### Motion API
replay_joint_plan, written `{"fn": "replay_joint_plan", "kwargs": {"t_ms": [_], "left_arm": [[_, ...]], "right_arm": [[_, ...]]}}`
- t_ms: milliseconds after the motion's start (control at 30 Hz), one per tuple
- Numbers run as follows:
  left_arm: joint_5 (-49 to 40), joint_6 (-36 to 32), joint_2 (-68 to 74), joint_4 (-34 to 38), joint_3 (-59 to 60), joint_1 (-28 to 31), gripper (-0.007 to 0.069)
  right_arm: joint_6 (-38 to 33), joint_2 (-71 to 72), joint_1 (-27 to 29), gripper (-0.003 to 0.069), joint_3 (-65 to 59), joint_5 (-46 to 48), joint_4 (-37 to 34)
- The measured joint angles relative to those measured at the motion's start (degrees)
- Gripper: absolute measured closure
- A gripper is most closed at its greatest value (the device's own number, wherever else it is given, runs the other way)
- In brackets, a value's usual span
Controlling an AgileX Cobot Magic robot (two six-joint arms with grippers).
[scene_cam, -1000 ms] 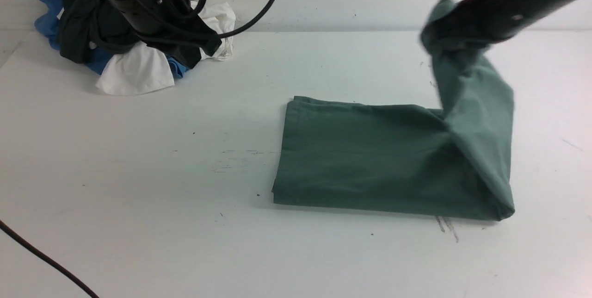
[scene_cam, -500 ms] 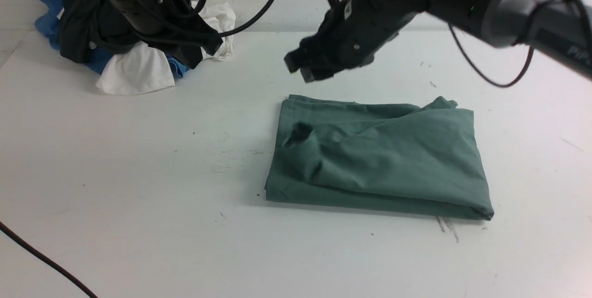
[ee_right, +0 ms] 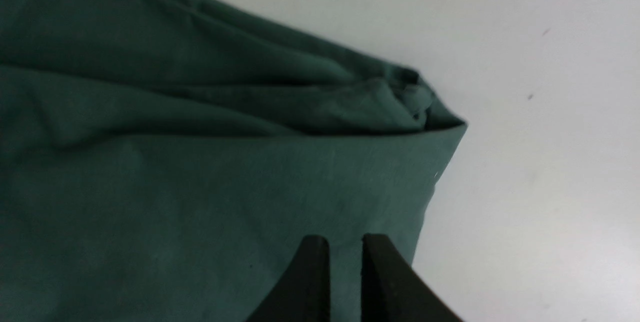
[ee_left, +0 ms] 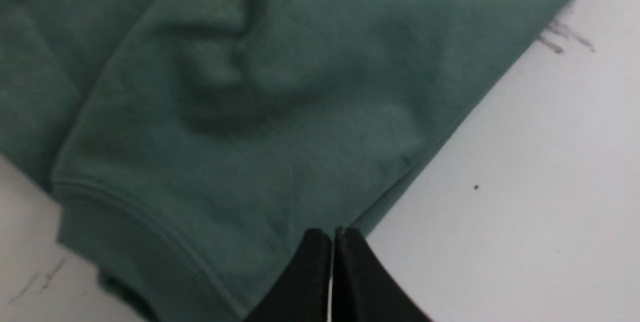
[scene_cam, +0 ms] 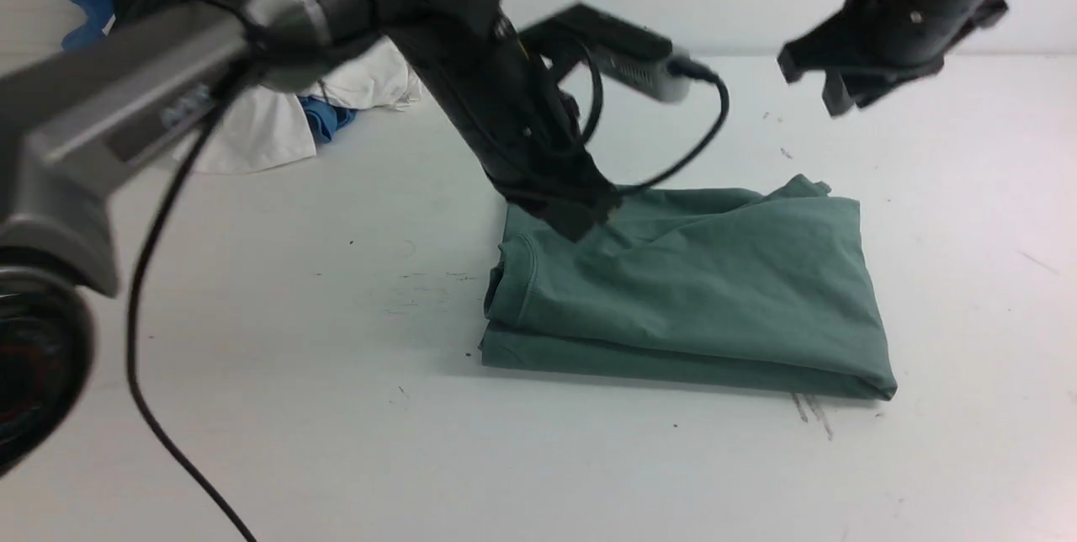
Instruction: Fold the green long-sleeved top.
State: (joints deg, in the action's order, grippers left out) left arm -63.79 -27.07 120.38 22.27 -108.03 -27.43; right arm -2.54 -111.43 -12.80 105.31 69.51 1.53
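Note:
The green long-sleeved top (scene_cam: 698, 289) lies folded into a rectangle on the white table, right of centre, with its ribbed neck edge (scene_cam: 517, 260) at the left end. My left gripper (scene_cam: 580, 222) is shut and empty, its tips above the top's back left part. In the left wrist view the gripper (ee_left: 332, 233) hangs over the cloth (ee_left: 240, 112) near its edge. My right gripper (scene_cam: 841, 96) is raised above the back right, slightly open and empty. In the right wrist view the gripper (ee_right: 345, 238) is over the top's corner (ee_right: 250, 187).
A pile of white, blue and dark garments (scene_cam: 269, 121) lies at the back left. A black cable (scene_cam: 168, 441) from my left arm hangs over the table's front left. Pen marks (scene_cam: 812, 416) show on the table by the top's front right corner.
My right gripper carried the top's right end over to the left, let it go and drew back up to the right. My left arm swung from the clothes pile down over the top.

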Motion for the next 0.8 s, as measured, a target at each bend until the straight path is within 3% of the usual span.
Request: {"fn": "replay_joint_plan", "kwargs": {"t_ms": [100,300,667,800], "left_arm": [[1.0,1.6,6.1,-0.4,0.1,0.6,0.0631],[0.0,6.6,11.7,1.0,-0.3,4.0,0.0631],[-3.0,7.1,11.4,-0.2,-0.5,9.7,0.0631],[-3.7,6.6,9.6,-2.8,-0.1,10.3,0.0631]], "right_arm": [[-1.5,-0.2,2.2,0.0657,-8.7,-7.0,-3.7],[-1.7,-5.6,3.9,0.0673,-19.0,-19.3,-4.9],[-5.5,-10.3,-0.5,0.0673,-19.1,-30.1,-12.4],[-5.5,-10.9,-1.8,0.0673,-16.6,-28.5,-13.1]]}}
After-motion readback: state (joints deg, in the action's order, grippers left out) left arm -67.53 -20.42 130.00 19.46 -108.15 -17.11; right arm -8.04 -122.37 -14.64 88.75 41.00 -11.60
